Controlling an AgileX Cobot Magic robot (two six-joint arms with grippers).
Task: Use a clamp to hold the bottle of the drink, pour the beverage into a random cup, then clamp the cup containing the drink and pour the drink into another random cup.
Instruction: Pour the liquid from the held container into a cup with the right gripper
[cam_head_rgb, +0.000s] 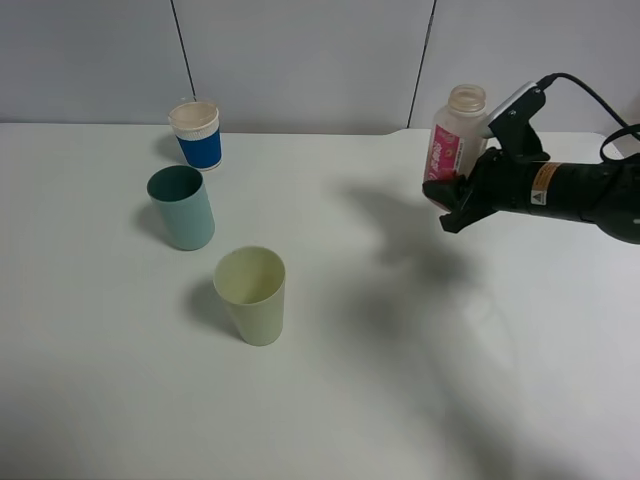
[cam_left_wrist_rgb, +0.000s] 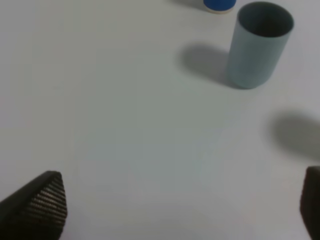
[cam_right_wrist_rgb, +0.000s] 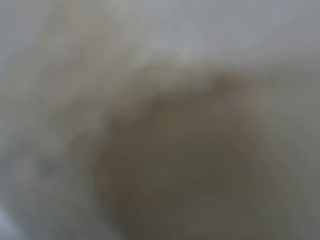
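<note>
My right gripper (cam_head_rgb: 456, 196), black with an orange-banded wrist, is shut on the lower part of the bottle of the drink (cam_head_rgb: 455, 130). The bottle is translucent with a pink-red label and an open neck, and it is held upright above the table at the right. The right wrist view is only a pale tan blur. The pale yellow-green cup (cam_head_rgb: 252, 293) stands at the front centre-left and looks empty. Behind it to the left is the teal cup (cam_head_rgb: 182, 206) (cam_left_wrist_rgb: 260, 45). My left gripper (cam_left_wrist_rgb: 175, 210) is open over bare table, with the teal cup some way ahead of it.
A blue cup with a white rim (cam_head_rgb: 197, 133) (cam_left_wrist_rgb: 219, 4) stands at the back left near the wall. The white table (cam_head_rgb: 400, 380) stretches across the whole view. A black cable (cam_head_rgb: 600, 100) loops above the right arm.
</note>
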